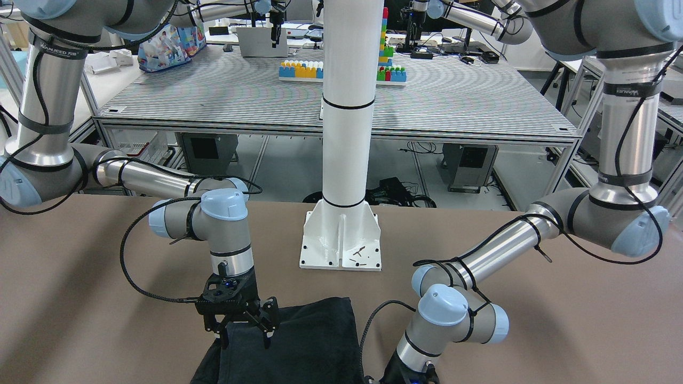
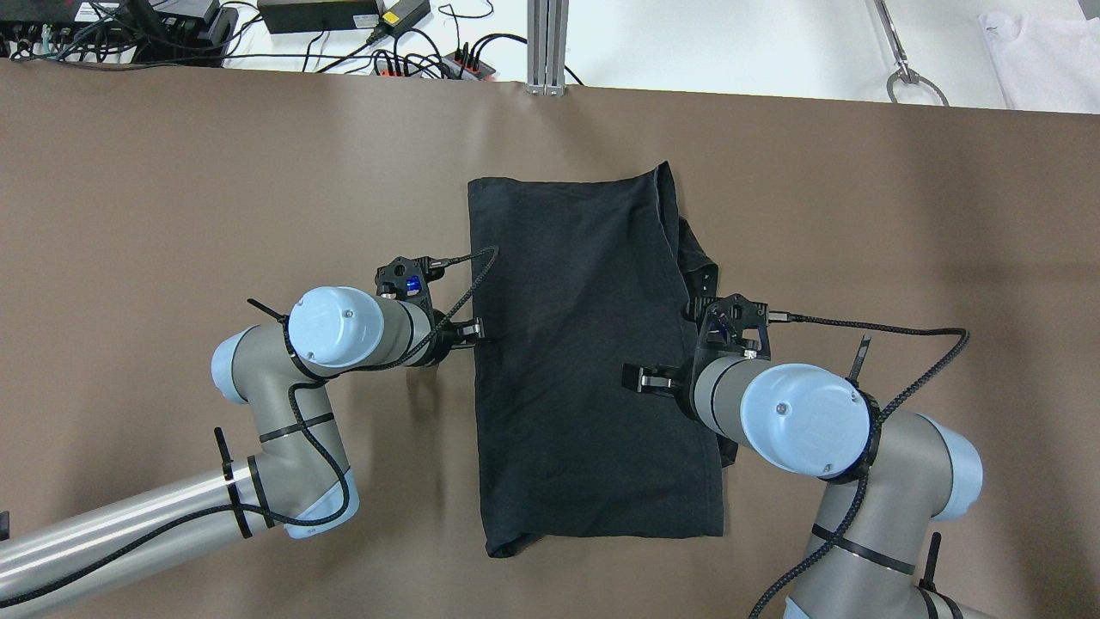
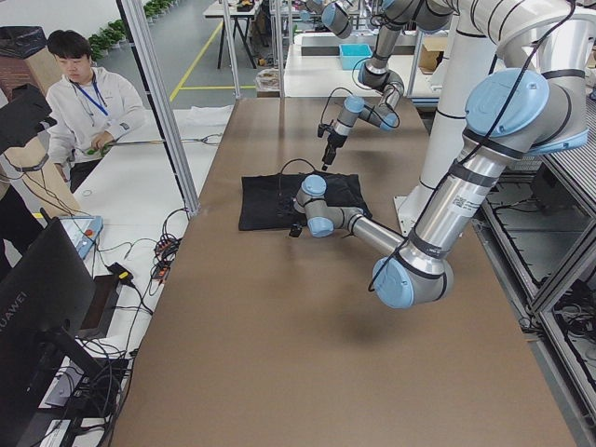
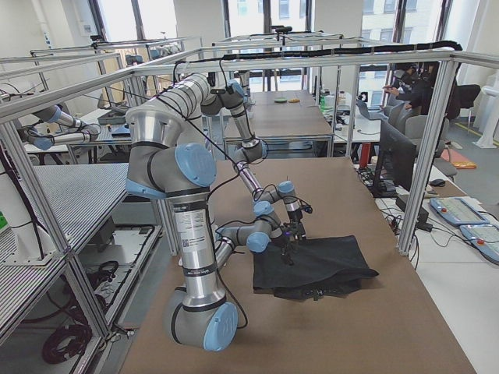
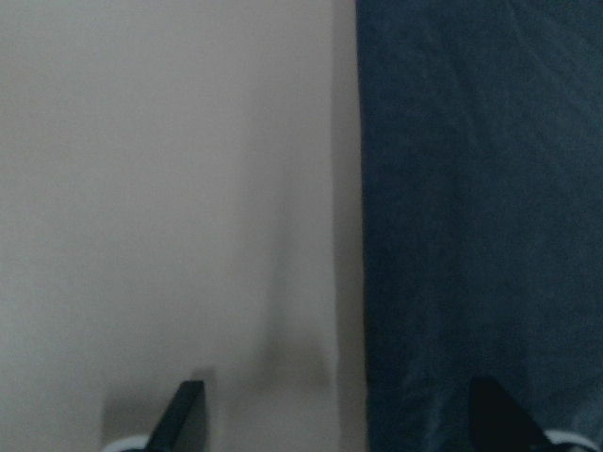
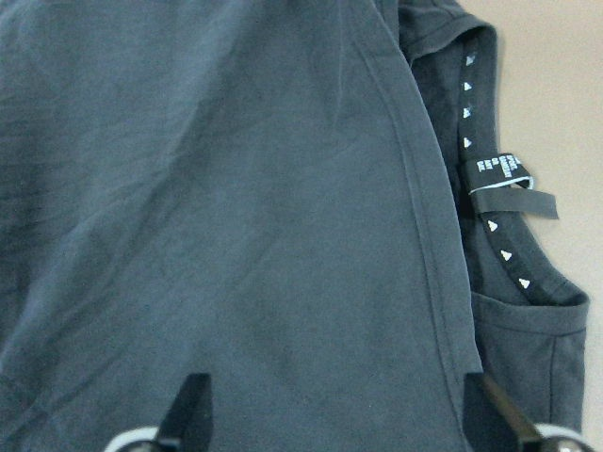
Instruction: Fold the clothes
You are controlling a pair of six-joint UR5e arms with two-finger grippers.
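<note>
A black garment point(image 2: 584, 361) lies folded in a tall rectangle on the brown table point(image 2: 172, 172); it also shows in the front view point(image 1: 309, 341). Its neck opening and label point(image 6: 509, 184) stick out at its right edge. My left gripper point(image 2: 464, 331) is open and low, with one fingertip point(image 5: 188, 414) over bare table and the other point(image 5: 499, 419) over the cloth, either side of the garment's left edge point(image 5: 358, 235). My right gripper point(image 1: 244, 333) is open and empty, well above the garment's right half, with both fingertips point(image 6: 188, 405) over cloth.
The white post base point(image 1: 341, 240) stands on the table behind the garment. Cables and power strips point(image 2: 412, 52) lie past the far edge, and a white cloth point(image 2: 1040, 52) lies at the far right. An operator point(image 3: 79, 102) stands beyond the table's far side.
</note>
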